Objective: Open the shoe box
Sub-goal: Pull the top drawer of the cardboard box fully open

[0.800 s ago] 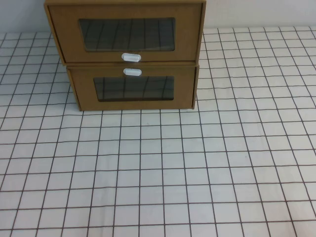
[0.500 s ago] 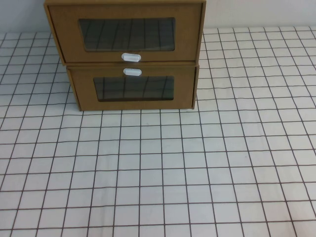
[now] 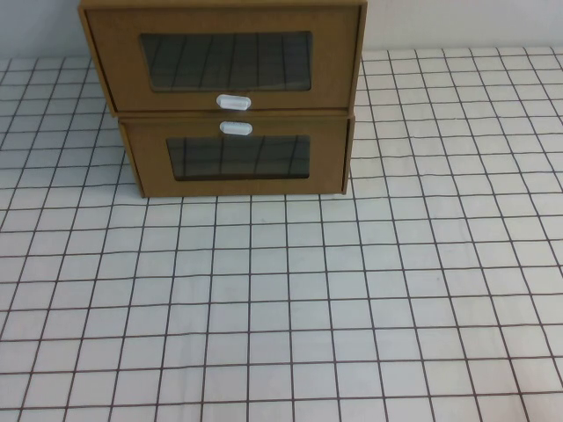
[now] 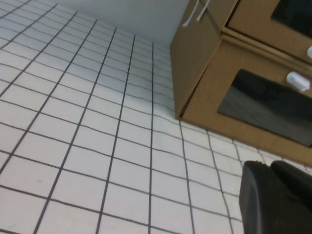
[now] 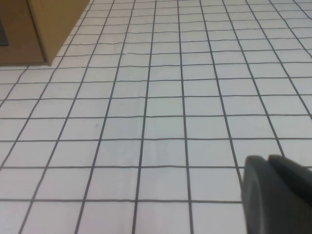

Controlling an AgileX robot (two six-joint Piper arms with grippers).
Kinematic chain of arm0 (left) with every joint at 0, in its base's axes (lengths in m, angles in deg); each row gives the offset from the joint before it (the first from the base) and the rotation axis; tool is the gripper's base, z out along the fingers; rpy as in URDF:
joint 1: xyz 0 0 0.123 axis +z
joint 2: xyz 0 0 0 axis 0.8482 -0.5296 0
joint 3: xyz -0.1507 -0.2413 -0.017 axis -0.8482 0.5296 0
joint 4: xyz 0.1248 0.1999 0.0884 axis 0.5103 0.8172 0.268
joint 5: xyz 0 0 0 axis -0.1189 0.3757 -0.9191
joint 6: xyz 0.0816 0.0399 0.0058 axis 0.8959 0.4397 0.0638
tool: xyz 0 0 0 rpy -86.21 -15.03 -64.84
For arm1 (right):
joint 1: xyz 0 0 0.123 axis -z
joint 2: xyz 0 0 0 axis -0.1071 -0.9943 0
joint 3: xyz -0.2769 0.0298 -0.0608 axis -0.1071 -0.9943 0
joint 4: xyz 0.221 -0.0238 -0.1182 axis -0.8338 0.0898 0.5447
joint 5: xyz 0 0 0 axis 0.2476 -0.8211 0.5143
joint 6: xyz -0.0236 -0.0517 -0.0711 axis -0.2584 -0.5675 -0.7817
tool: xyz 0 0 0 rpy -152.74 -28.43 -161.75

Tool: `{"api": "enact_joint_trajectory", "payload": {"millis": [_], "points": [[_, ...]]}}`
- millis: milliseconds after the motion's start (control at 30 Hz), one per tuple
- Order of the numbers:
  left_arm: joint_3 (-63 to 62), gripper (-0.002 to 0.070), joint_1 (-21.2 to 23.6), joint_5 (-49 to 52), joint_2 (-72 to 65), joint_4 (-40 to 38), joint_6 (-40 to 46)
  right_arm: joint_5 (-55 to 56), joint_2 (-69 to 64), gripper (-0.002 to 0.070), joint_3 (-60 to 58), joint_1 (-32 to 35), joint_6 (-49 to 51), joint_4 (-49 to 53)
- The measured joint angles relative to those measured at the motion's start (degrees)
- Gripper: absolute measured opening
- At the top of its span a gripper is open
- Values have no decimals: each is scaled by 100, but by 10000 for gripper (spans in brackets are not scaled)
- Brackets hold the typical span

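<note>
Over the grid cloth (image 3: pixel 281 308), left claw (image 4: pixel 271 166) and right claw (image 5: pixel 268 160) hang closed; stacked shoe boxes (image 3: pixel 332 97) stand apart, shut.

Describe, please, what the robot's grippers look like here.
Only the tips show. The left gripper, near the boxes above the checked cloth, is matte black, rounded and blocky. The right gripper, over the cloth further from the boxes, looks the same. No cables or markings are visible.
</note>
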Motion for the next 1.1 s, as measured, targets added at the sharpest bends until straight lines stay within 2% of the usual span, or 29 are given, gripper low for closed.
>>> {"api": "enact_joint_trajectory", "payload": {"millis": [133, 433, 667, 767, 900, 1100], "points": [[0, -2, 0, -299, 0, -341, -38, 0, 0, -13, 0, 0, 0, 0], [0, -2, 0, -450, 0, -155, 233, 0, 0, -13, 0, 0, 0, 0], [-34, -2, 0, -534, 0, -324, 128, 0, 0, -13, 0, 0, 0, 0], [-546, -2, 0, -29, -157, -315, 94, 0, 0, -13, 0, 0, 0, 0], [-1660, -2, 0, 927, -1153, -113, 305, 0, 0, -13, 0, 0, 0, 0], [-3613, -2, 0, 2320, -3444, -366, 1728, 0, 0, -14, 0, 0, 0, 0]]}}
